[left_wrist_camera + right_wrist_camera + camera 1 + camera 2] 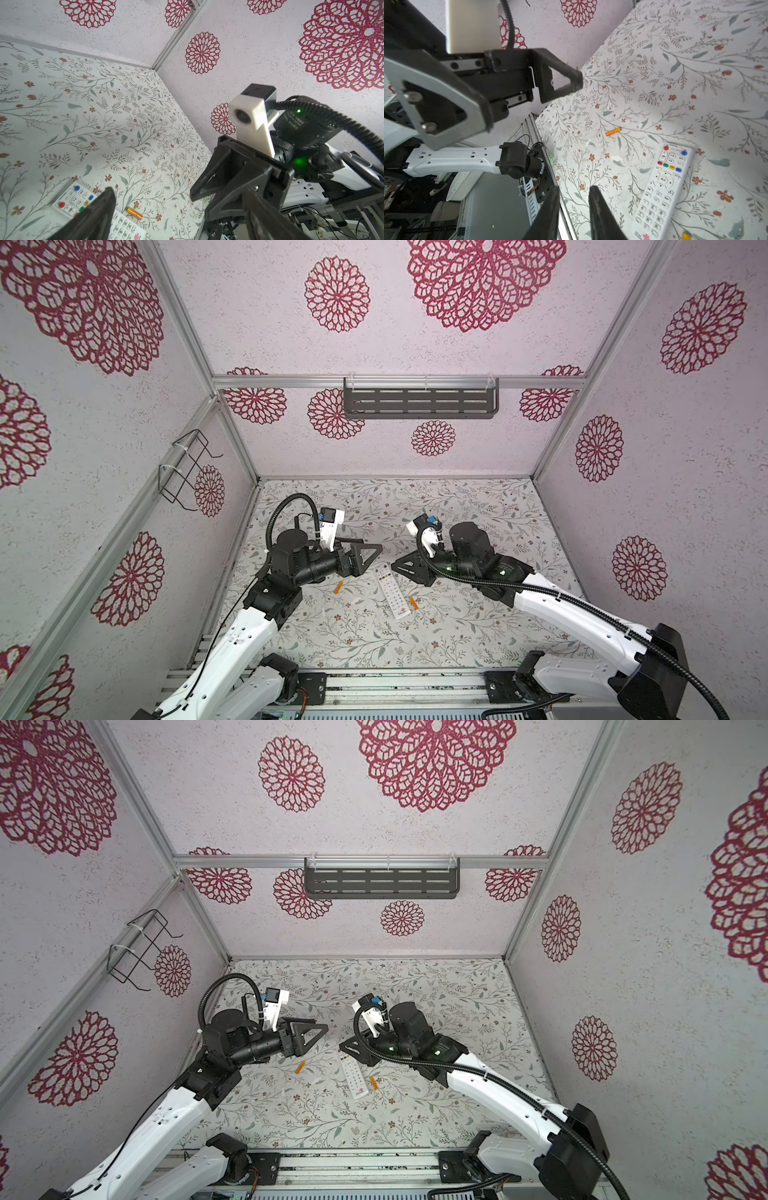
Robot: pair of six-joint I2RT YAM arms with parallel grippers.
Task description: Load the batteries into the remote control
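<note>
**Remote control** (391,592): flat on the surface (478,514), buttons up, plain back down. It sits below and between the two hands. Its long axis runs from the gap between their tips back toward the arm bases. The red-button end is nearest the hands and the logo end points away from them.

**Left battery** (338,588): alone on the surface on the left hand's side of the remote and apart from it, lying back from that hand's tips, toward its wrist.

**Right battery** (413,603): just beside the remote's logo end on the right hand's side, roughly in line with the remote's length. Cannot tell whether the two touch.

**Left hand** (370,558): jaws spread wide with nothing between them. In the right wrist view it appears clear of the surface.

**Right hand** (397,568): jaws stand close together. The right wrist view shows a slim gap between them, with nothing in it.

**Judgement:**
- The hands face each other across the remote's button end and are about equally near it.
- Each hand has one battery on its own side.
- With the buttons up, the battery bay is presumably underneath, so the remote likely has to be turned over first.
- A grip for that would go across the remote's narrow width, jaws square to its long axis.
- The wide-open left hand looks readier for this, since the right hand's gap seems too slim to take the remote.
</note>
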